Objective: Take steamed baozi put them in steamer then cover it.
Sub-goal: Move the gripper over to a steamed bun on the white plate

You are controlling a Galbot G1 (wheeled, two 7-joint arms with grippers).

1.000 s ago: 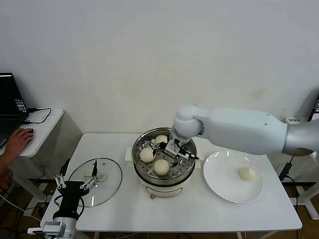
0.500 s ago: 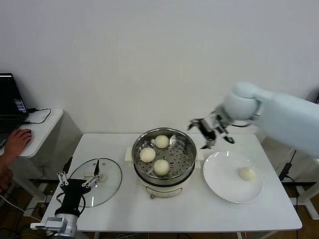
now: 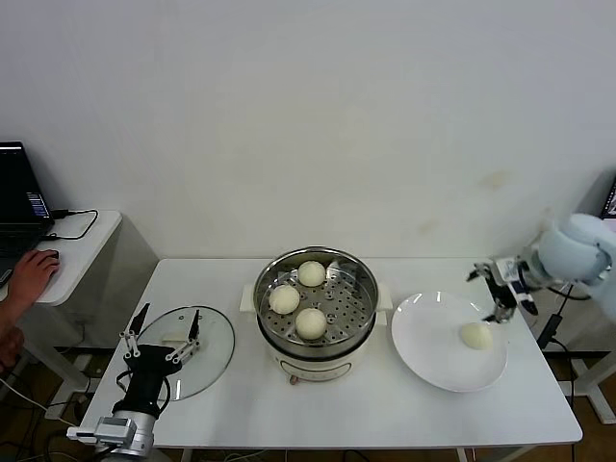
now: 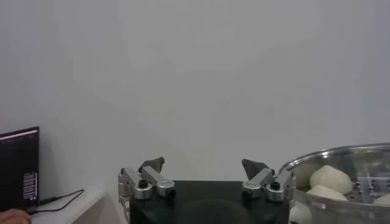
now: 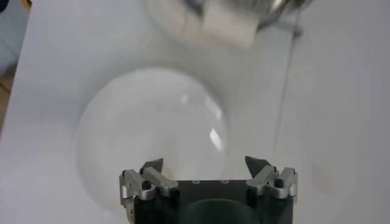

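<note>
Baozi number three (image 3: 300, 298) already sit on the perforated tray of the steamer (image 3: 317, 351), and the last baozi (image 3: 476, 335) lies alone on the white plate (image 3: 423, 361). That likely explains why the right gripper (image 3: 500, 286) hangs high above that plate's far edge, fingers spread wide and empty. With loading unfinished, the cover (image 3: 217, 361) lies flat on the desk (image 3: 385, 409) left of the steamer, where the left gripper (image 3: 162, 337) waits over it, fingers wide too.
</note>
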